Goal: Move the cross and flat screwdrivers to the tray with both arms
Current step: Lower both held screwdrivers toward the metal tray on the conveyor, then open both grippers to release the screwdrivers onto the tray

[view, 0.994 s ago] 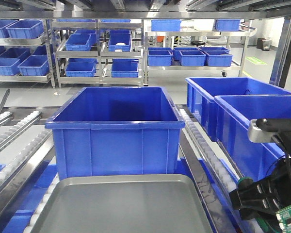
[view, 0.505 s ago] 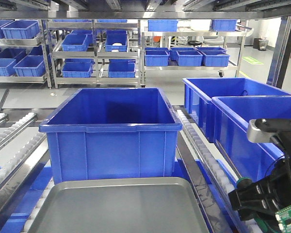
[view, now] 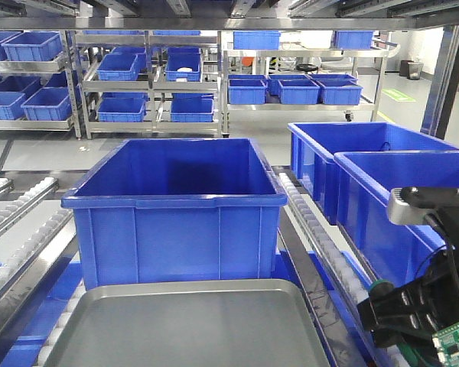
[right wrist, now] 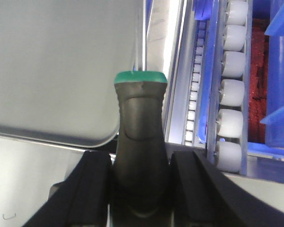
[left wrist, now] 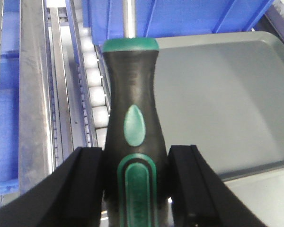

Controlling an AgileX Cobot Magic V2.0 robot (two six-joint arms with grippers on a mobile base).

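My left gripper point(left wrist: 135, 189) is shut on the black-and-green handle of a screwdriver point(left wrist: 132, 109). Its steel shaft points up toward the blue crate, over the left edge of the grey metal tray point(left wrist: 217, 94). My right gripper point(right wrist: 141, 189) is shut on the dark, green-capped handle of a second screwdriver point(right wrist: 141, 127), whose thin shaft runs along the right edge of the tray point(right wrist: 61, 61). Both tips are hidden, so I cannot tell cross from flat. In the front view the tray point(view: 191, 325) lies low in the middle and my right arm point(view: 413, 306) is at the lower right.
A large blue crate point(view: 172, 206) stands right behind the tray. Two more blue crates point(view: 367, 153) sit on the right lane. White roller rails point(right wrist: 229, 90) flank the tray on both sides. Shelves of blue bins point(view: 145, 69) line the back.
A second ago the crate and tray sat slightly further right and higher in the front view. Over the last half second almost nothing has moved.
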